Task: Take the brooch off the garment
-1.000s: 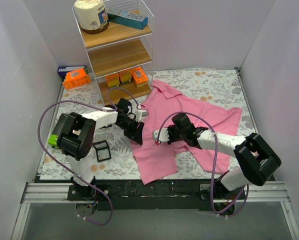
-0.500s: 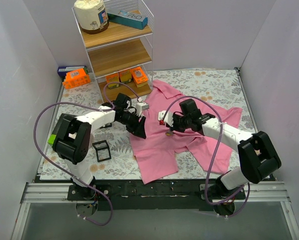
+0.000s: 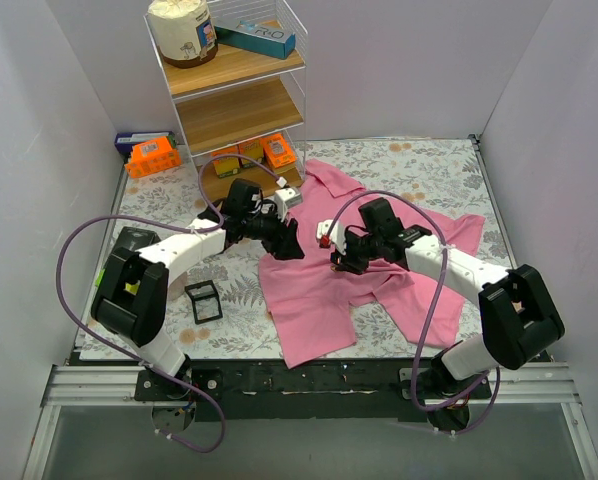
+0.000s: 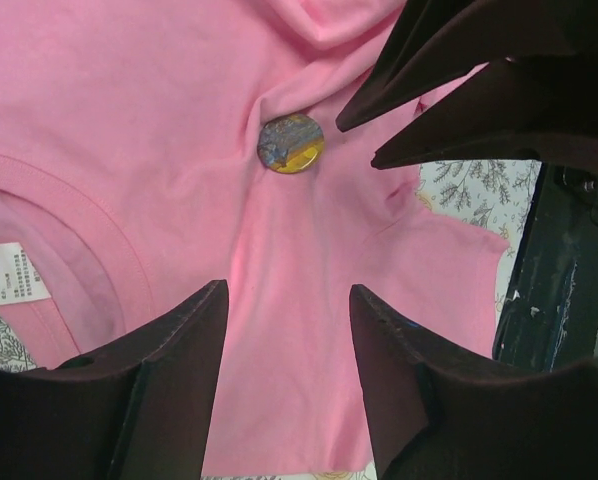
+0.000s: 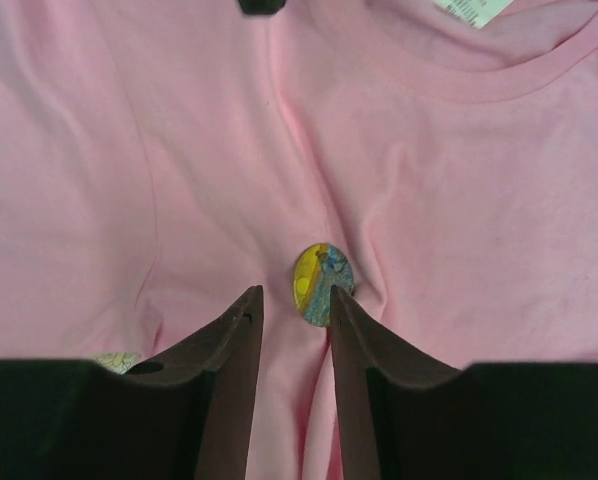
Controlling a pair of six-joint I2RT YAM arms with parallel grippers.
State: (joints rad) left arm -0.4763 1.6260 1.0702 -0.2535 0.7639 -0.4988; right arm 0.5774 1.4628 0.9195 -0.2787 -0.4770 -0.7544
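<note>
The round pin point(image 4: 291, 143) sits on the pink shirt point(image 3: 309, 310) in the middle of the counter point(image 3: 419, 165). The left jaws are half open, holding nothing. The right jaws, open just a crack, are still well above the pin.

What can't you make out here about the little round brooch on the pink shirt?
Fastening of the round yellow-and-blue brooch: both wrist views, hidden behind its face and the pink polo shirt.
Brooch itself: top view, not discernible between left gripper and right gripper.
Print on white collar label: left wrist view, too small, cut by the edge.
</note>
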